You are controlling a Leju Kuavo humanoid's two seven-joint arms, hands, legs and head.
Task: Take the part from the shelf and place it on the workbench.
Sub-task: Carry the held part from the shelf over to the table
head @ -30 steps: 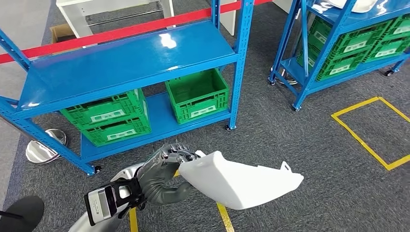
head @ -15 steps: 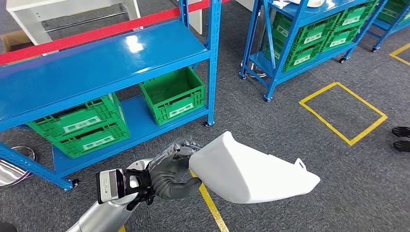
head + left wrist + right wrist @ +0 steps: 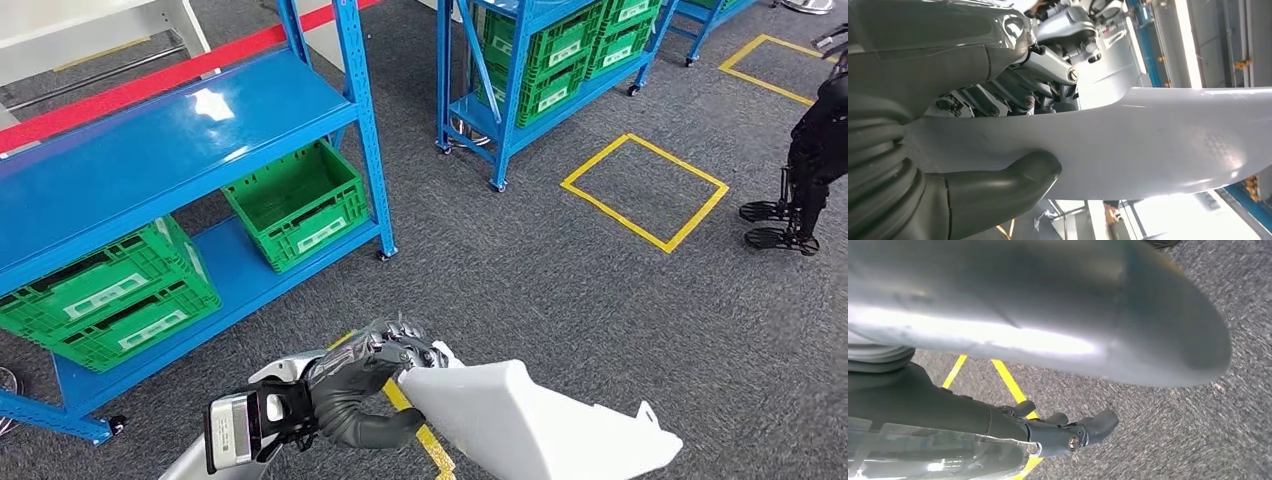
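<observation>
The left hand [image 3: 370,375] holds the part [image 3: 530,425] at six o'clock, over the floor tape [image 3: 420,435]. A shelf rack [image 3: 170,150] stands at ten o'clock with crates [image 3: 295,200] on its lower level; another rack [image 3: 540,60] stands at twelve, a taped square [image 3: 645,190] at two.

Open grey carpet [image 3: 560,290] lies ahead, bounded by blue shelving [image 3: 180,150] leftward and a second rack [image 3: 520,80] beyond.

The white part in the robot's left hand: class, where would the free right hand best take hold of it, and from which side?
Probably the far tapered end of the white part, near its small tab, approached from the robot's right. The left hand already grips the blunt end, thumb below and fingers above, so the long shell juts out unsupported. The right hand hangs low over the carpet, holding nothing.
</observation>
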